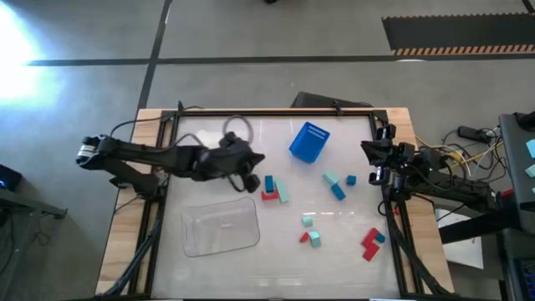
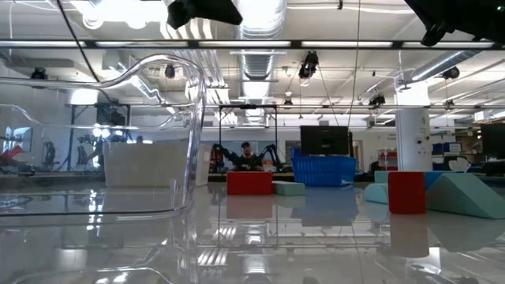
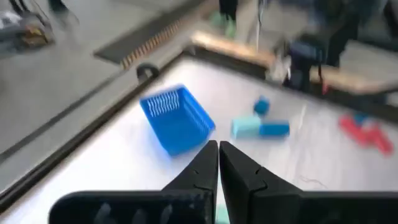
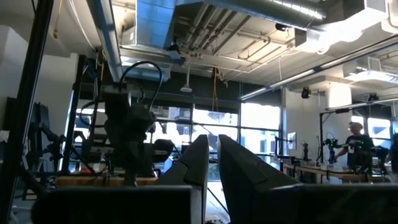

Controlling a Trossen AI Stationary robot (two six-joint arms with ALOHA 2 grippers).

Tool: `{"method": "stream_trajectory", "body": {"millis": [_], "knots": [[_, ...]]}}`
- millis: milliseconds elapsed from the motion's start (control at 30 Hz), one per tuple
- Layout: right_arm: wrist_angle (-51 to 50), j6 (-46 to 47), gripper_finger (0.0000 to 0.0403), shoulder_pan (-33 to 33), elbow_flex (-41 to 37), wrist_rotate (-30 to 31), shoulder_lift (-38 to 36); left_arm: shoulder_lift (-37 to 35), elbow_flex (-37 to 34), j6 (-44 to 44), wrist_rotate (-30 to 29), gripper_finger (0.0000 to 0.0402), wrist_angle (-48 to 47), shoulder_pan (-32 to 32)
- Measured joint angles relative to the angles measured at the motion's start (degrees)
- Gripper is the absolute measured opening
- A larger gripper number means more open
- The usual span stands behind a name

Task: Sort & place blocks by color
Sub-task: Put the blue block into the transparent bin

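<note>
Red, blue and pale teal blocks lie flat on the white table. A blue block [image 1: 269, 182], a red block [image 1: 269, 196] and a teal block [image 1: 282, 192] lie close together just right of my left gripper [image 1: 251, 177], which hangs above the table, shut and empty; its shut fingers show in its wrist view [image 3: 218, 149]. More blocks lie at mid-right [image 1: 337, 191], centre front [image 1: 309, 230] and front right [image 1: 372, 242]. My right gripper [image 1: 368, 150] waits at the table's right edge, raised, shut and pointing level [image 4: 211, 142].
A blue slotted bin [image 1: 309, 140] stands at the far middle, also in the left wrist view [image 3: 177, 118]. A clear plastic tray [image 1: 221, 227] lies at front left and fills the low view's left side. A black frame edges the table.
</note>
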Motion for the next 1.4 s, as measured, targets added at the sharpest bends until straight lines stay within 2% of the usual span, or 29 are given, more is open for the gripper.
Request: {"method": "stream_trajectory", "body": {"millis": [100,167,267,333,500,700,800,933,1000,1133,1200,1333,1400], "knots": [[-0.1,0.0,0.0027,0.0,0.0,0.0,0.0,5.1,6.7,0.1,5.3,0.0000,-6.5,0.8],[-0.1,0.1,0.0027,0.0,0.0,0.0,0.0,8.7,10.5,1.6,11.5,0.0000,-10.9,1.5],[-0.1,0.1,0.0027,0.0,0.0,0.0,0.0,13.9,14.9,8.4,21.9,0.0000,-18.4,2.4],[-0.1,0.2,0.0027,0.0,0.0,0.0,0.0,16.7,17.2,14.7,26.8,0.0000,-22.7,2.8],[-0.1,0.3,0.0027,0.0,0.0,0.0,0.0,22.6,18.7,28.3,27.4,0.0000,-25.2,3.4],[-0.5,0.4,0.0027,0.0,0.0,0.0,0.0,27.9,18.6,39.6,25.6,0.0003,-26.6,5.7],[-0.6,0.3,0.0027,0.0,0.0,0.0,0.0,29.5,18.6,44.1,25.5,0.0025,-28.5,7.1],[-1.1,0.2,0.0027,0.0,0.0,0.1,0.0,30.8,18.6,46.6,24.6,0.0082,-28.4,8.6],[-1.2,0.2,0.0027,0.0,0.0,0.1,0.0,31.4,18.6,44.4,22.7,0.0114,-26.7,9.1],[-1.7,0.2,0.0027,0.0,0.0,0.1,0.0,32.6,18.5,33.0,18.0,0.0170,-23.1,9.6],[-2.3,0.2,0.0027,0.0,0.0,0.2,0.0,32.6,18.5,23.4,16.3,0.0188,-22.0,9.7],[-3.4,0.4,0.0027,0.0,0.0,0.1,0.0,32.6,18.5,-2.7,16.8,0.0202,-22.4,10.0],[-3.9,0.4,0.0027,0.0,0.0,0.1,0.0,32.6,18.4,-10.2,18.2,0.0203,-24.2,10.0]]}}
